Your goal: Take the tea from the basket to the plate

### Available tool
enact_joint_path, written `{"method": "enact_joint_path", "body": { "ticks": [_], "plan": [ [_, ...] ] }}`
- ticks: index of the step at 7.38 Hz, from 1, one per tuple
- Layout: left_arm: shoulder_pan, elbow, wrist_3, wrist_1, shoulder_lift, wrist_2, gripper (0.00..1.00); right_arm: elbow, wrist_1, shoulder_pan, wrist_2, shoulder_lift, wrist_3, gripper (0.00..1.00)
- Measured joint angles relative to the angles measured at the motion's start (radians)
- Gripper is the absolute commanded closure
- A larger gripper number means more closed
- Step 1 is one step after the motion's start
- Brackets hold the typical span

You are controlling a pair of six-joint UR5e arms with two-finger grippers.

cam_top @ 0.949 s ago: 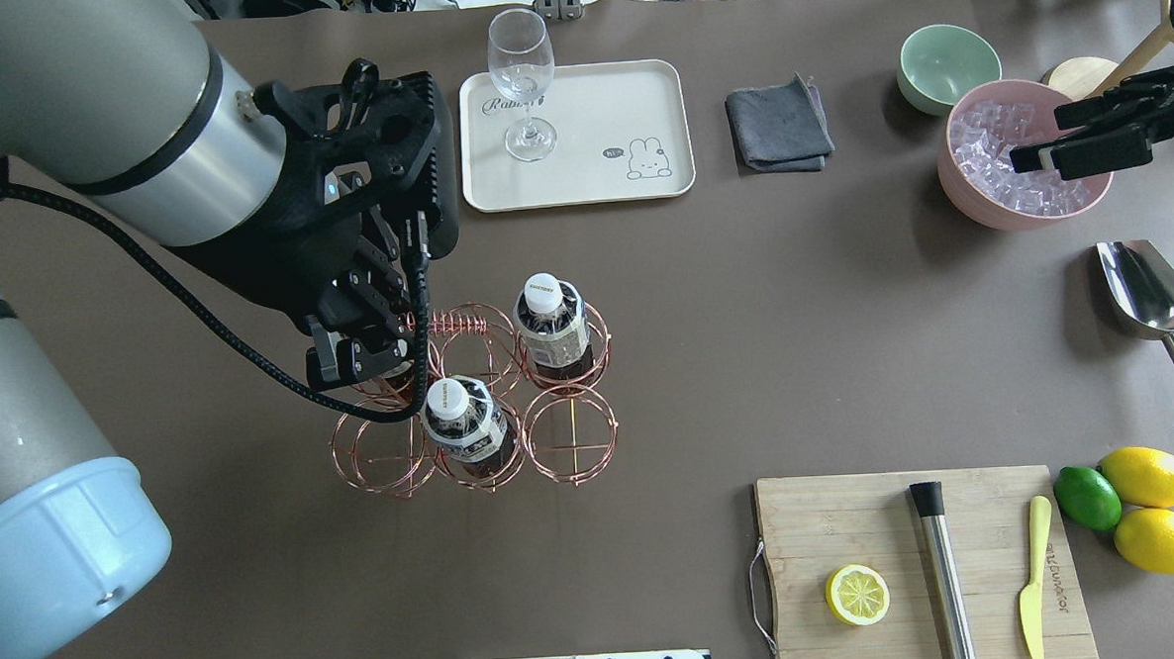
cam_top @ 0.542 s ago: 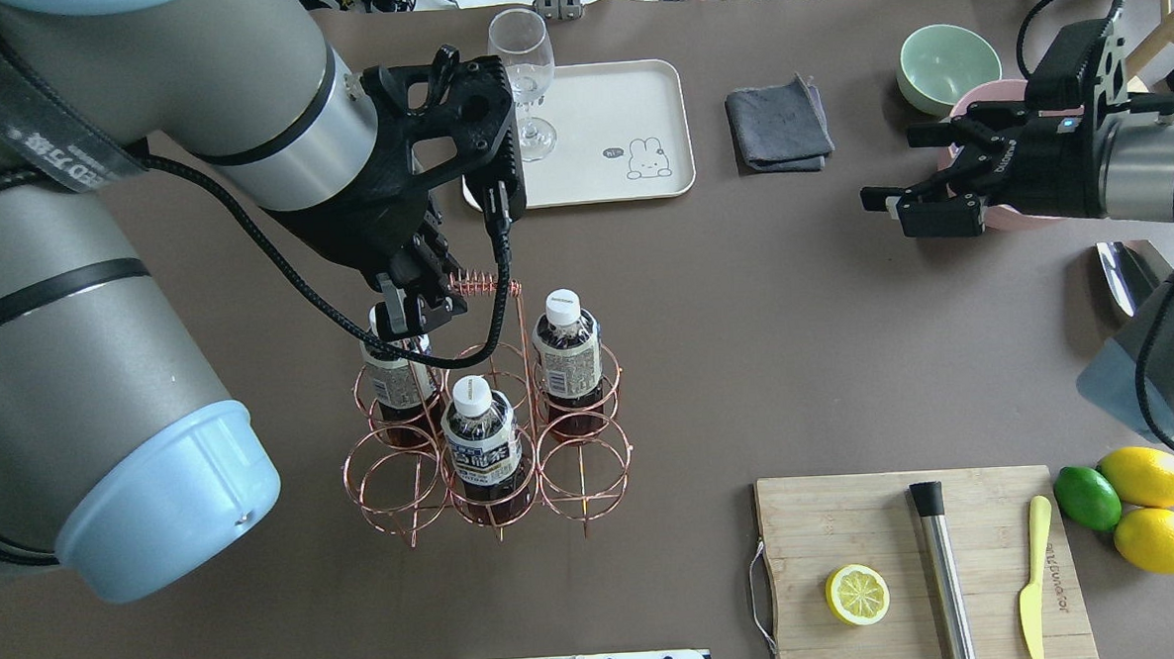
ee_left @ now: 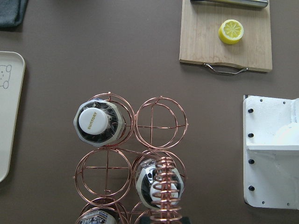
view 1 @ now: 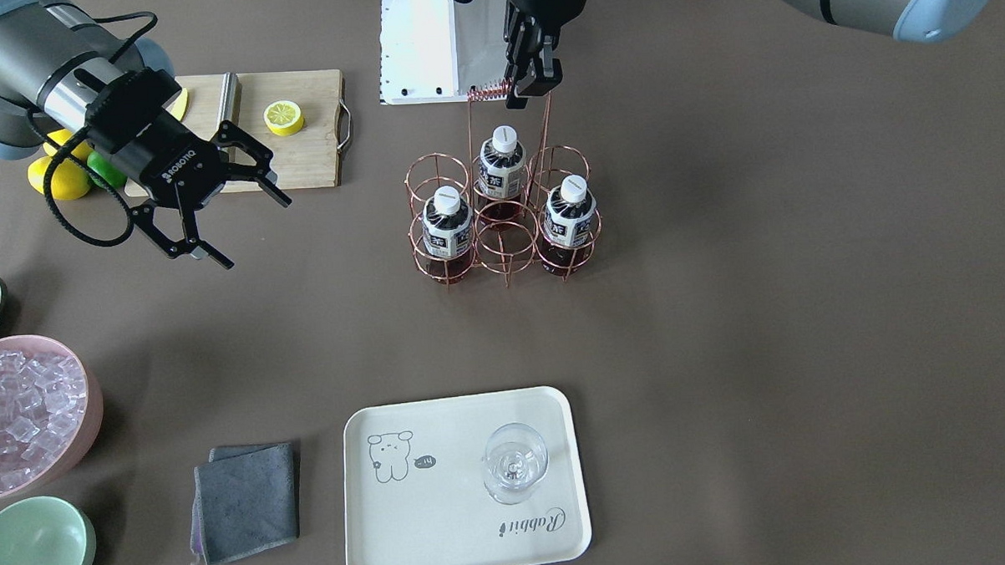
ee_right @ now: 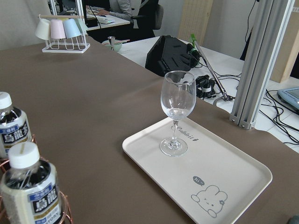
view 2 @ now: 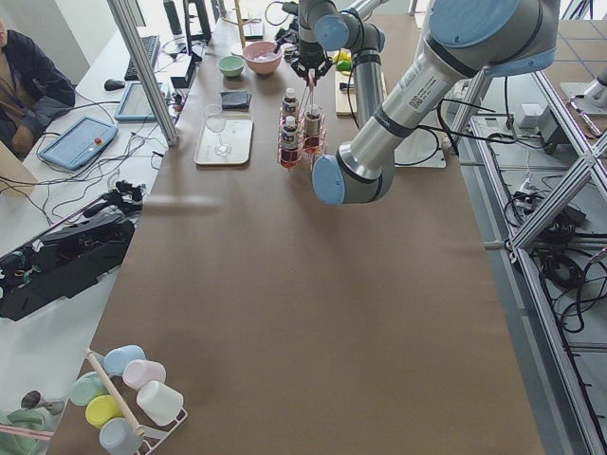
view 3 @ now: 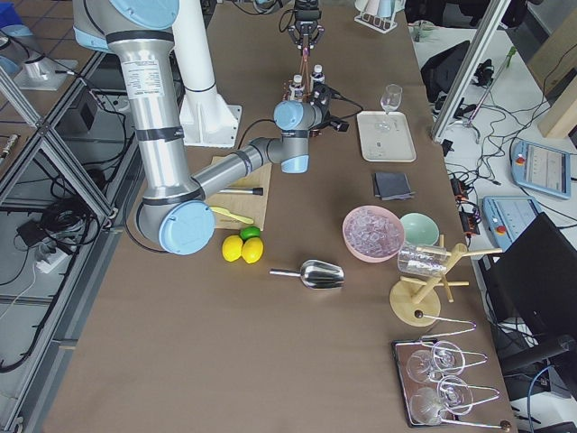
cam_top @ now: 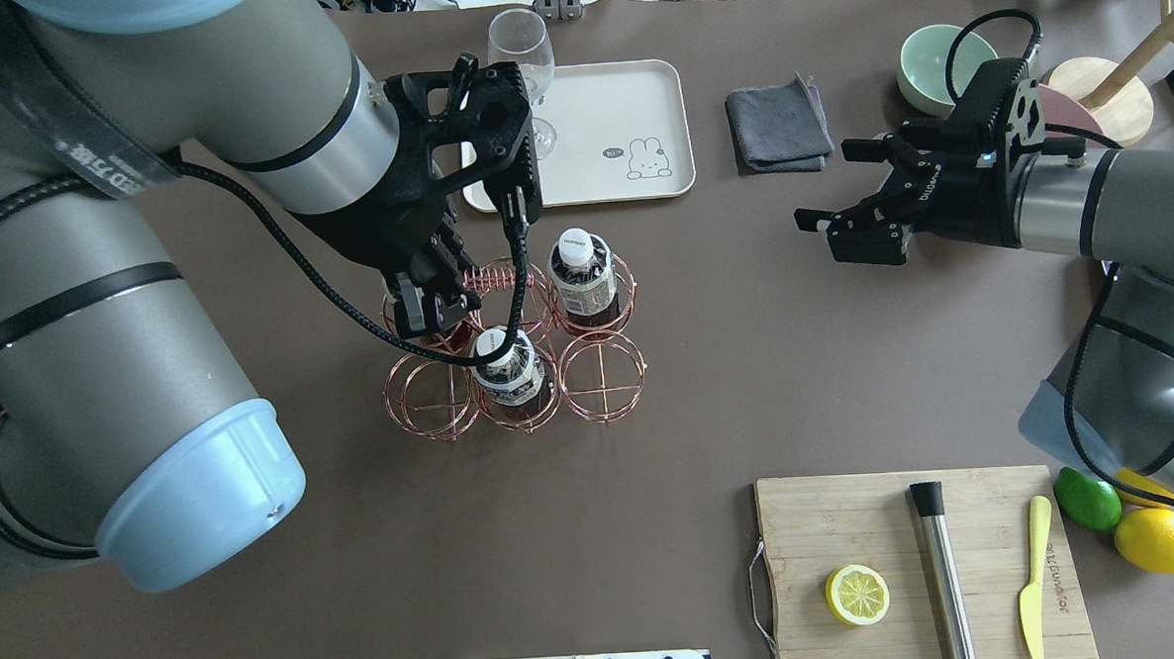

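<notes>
Overhead view, left to right. The left gripper (cam_top: 428, 312) is closed on the coil grip of the basket (cam_top: 603, 388) handle, not on a bottle. I can't tell if the rack is resting on the table or lifted. Progress looks like zero: all three teas are still in the rack. One tea (cam_top: 582, 275) is in the far row at the right end. A second bottle (cam_top: 507, 368) is in the near row, middle ring. The third bottle (view 1: 569, 213) is in the far row at the left end, mostly hidden under the left gripper from above. The other three rings are empty. Left to do: grab one bottle, lift it clear of its ring, carry it to the plate (cam_top: 617, 100), set it down and release. The plate is just beyond the rack and holds no tea. A wine glass (cam_top: 519, 37) stands on its left part, so my guess is the drop should go on the bare rabbit-drawing side. Next comes a folded grey cloth (cam_top: 778, 123), off any likely path. The right gripper (cam_top: 827, 188) hangs above bare table with its jaws wide apart, holding nothing and pointing toward the rack, so it's probably the picker. The right-end far-row tea is the nearest and least blocked for it. The tall handle and left wrist crowd the rack's middle and left, so a collision there is the main risk. Further right are a mint bowl (cam_top: 937, 62) and a cutting board (cam_top: 853, 526) with a lemon half (cam_top: 857, 595). A lime (cam_top: 1087, 498) and two lemons (cam_top: 1161, 539) sit at the far right, all well clear.
</notes>
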Motion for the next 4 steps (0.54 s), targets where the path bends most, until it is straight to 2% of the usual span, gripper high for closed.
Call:
{"method": "enact_joint_path", "body": {
  "ticks": [2, 4],
  "plan": [
    [0.020, 0.031, -0.031, -0.041, -0.003, 0.017, 1.00, -0.024, -0.008, -0.069, -0.102, 0.052, -0.039, 0.00],
    [0.025, 0.034, -0.040, -0.049, -0.005, 0.023, 1.00, -0.035, -0.010, -0.092, -0.139, 0.076, -0.043, 0.00]
  ]
}}
